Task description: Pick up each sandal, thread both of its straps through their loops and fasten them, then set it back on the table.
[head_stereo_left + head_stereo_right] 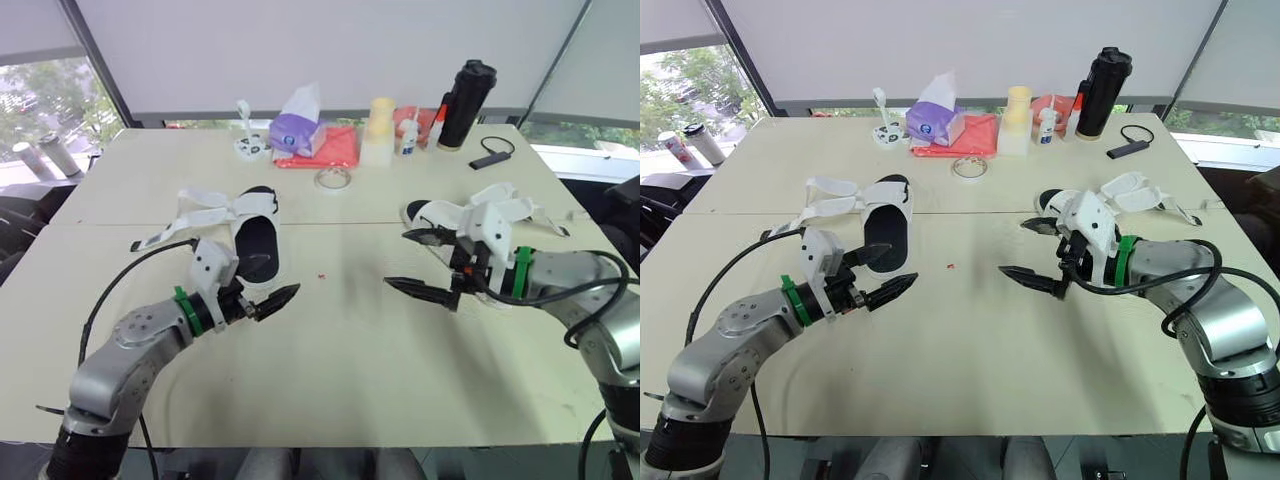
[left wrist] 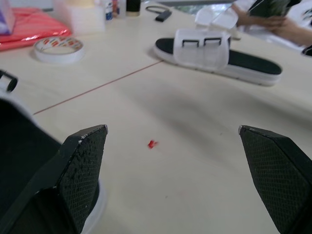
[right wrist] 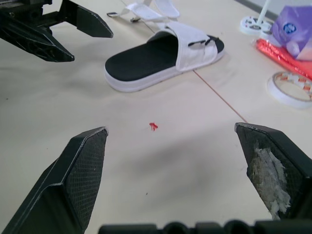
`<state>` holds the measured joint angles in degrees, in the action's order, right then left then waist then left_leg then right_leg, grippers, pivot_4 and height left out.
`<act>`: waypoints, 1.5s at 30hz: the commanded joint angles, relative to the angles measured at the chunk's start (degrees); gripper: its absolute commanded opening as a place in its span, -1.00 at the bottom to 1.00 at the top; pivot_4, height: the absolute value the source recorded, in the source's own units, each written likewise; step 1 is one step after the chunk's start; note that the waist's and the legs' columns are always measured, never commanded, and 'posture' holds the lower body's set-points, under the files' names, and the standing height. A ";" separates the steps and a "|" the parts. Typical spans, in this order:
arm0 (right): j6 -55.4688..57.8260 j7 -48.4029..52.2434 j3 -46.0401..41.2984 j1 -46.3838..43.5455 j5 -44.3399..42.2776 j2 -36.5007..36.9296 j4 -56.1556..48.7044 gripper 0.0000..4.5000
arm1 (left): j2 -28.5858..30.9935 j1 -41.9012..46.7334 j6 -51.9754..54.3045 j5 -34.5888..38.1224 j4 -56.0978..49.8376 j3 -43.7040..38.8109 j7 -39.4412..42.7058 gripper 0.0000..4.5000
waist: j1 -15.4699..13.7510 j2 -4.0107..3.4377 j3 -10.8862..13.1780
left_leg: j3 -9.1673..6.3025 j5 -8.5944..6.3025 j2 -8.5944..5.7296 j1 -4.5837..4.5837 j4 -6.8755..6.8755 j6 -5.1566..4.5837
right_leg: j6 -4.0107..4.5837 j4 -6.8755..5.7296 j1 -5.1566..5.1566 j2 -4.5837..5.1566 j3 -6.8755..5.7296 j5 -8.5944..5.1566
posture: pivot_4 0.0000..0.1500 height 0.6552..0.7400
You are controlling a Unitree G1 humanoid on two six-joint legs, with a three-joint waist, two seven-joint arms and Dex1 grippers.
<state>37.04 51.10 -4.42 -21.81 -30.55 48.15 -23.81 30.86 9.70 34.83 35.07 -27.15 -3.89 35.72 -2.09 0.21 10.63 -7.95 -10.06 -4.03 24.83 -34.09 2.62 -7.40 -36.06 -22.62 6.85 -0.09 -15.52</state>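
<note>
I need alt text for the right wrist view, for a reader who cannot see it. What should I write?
The open right gripper hovers over a beige table, facing a white sandal with a black footbed whose straps lie loose. The left gripper, also open, is near the sandal's heel, and a tape roll lies nearby.
</note>
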 commanded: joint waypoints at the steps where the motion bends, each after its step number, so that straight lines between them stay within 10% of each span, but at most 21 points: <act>1: -1.38 0.25 -0.66 -1.41 0.34 0.22 -0.25 0.98 | 0.63 1.07 -0.41 0.23 -0.59 -1.33 0.29 1.00 | 0.01 0.00 0.00 | 0.00 0.00 0.00 0.01 0.00 0.00 | 0.00 0.00 -0.01 0.00 0.00 0.00 | 1.00 1.00; 30: 0.25 -7.19 -3.59 0.22 2.27 -1.33 0.50 0.98 | 0.73 3.70 1.56 2.34 0.56 -1.57 1.09 1.00 | 0.08 0.01 0.02 | 0.02 0.01 -0.01 0.06 0.01 -0.01 | -0.01 -0.03 -0.09 0.00 0.02 0.01 | 1.00 1.00; 45: 47.05 -43.72 -35.81 -22.83 -9.33 -23.03 18.42 0.98 | 0.44 5.23 0.51 1.35 2.37 -0.44 2.53 1.00 | 0.48 -0.03 0.03 | 0.02 0.03 -0.03 0.09 0.07 -0.01 | 0.01 -0.10 -0.17 -0.04 0.08 0.03 | 1.00 1.00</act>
<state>81.22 9.93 -35.30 -42.10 -39.13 25.93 -6.04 31.04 14.17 36.71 36.69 -24.34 -3.82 37.49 -1.61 0.17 10.66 -7.93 -10.03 -4.07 24.91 -34.02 2.60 -7.39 -36.16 -22.77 6.81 -0.02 -15.50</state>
